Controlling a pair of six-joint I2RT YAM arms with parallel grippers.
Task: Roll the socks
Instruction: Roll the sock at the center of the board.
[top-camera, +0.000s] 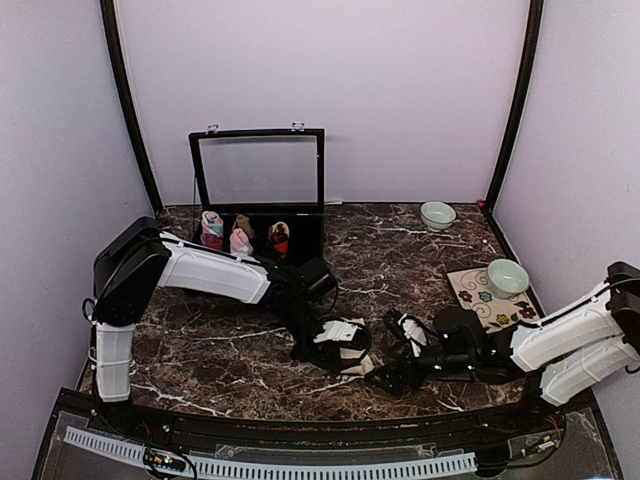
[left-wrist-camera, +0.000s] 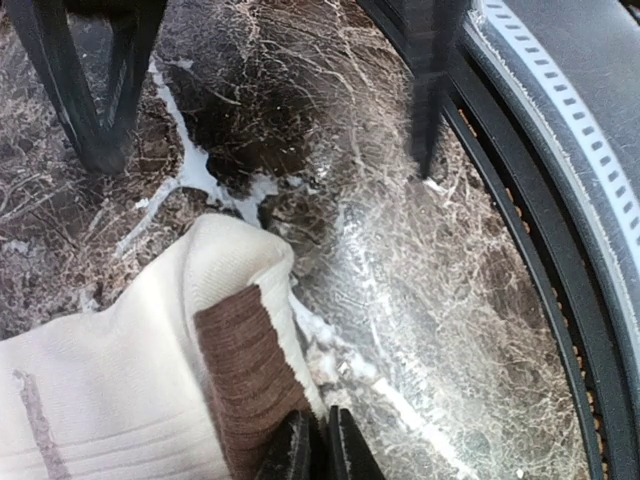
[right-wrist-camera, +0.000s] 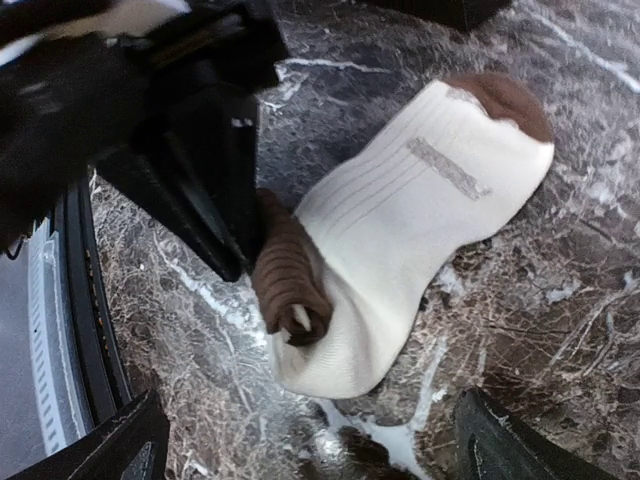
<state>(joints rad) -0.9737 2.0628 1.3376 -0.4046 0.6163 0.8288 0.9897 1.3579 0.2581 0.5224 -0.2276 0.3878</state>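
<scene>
Cream sock (right-wrist-camera: 400, 220) lying on bench (left-wrist-camera: 400, 250) near front edge, cuff end bunched. Left end effector (left-wrist-camera: 318, 440) pinched together on brown cuff (left-wrist-camera: 245, 370). Right end effector (right-wrist-camera: 310, 450) spread wide, gripping nothing. Risk: thin pinch slips, fold springs open; unpinned toe (right-wrist-camera: 505, 100) drags instead of rolling.

Your left wrist view cuts the cream ribbed sock with brown cuff (left-wrist-camera: 120, 370) off at 8 o'clock and the left gripper (left-wrist-camera: 317, 445) at 6 o'clock. In the right wrist view that gripper's body blurs at 10 o'clock, and the right gripper (right-wrist-camera: 315, 440) is clipped at 5 and 7 o'clock. From above, the left wrist hides most of the sock.
</scene>
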